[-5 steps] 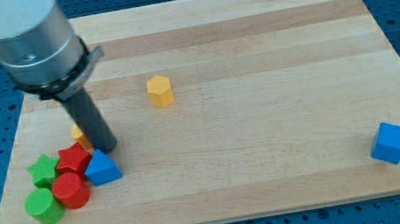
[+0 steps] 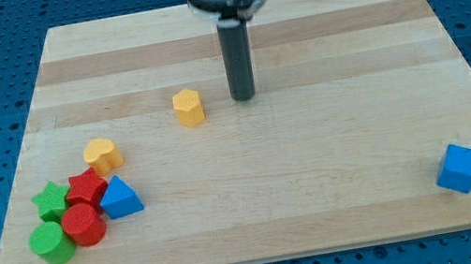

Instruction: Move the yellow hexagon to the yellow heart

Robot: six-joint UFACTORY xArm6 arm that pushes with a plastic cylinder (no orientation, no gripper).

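blue cube (image 2: 459, 168) lower right | lower-left cluster: green star (image 2: 50, 199), red star (image 2: 86, 187), blue triangle (image 2: 120, 198)

Bright, even light falls from above on the pale wooden tabletop (image 2: 312, 139), with no hard glare on it. Shadows are soft and short: a faint dark smudge sits right at my tip (image 2: 243, 99), and the yellow hexagon (image 2: 188, 106) just to the view's left of my tip casts only a thin shade at its base. The rod's metal collar above my tip shows a dull sheen. Focus is fairly sharp throughout; edges look straight, without visible bending.
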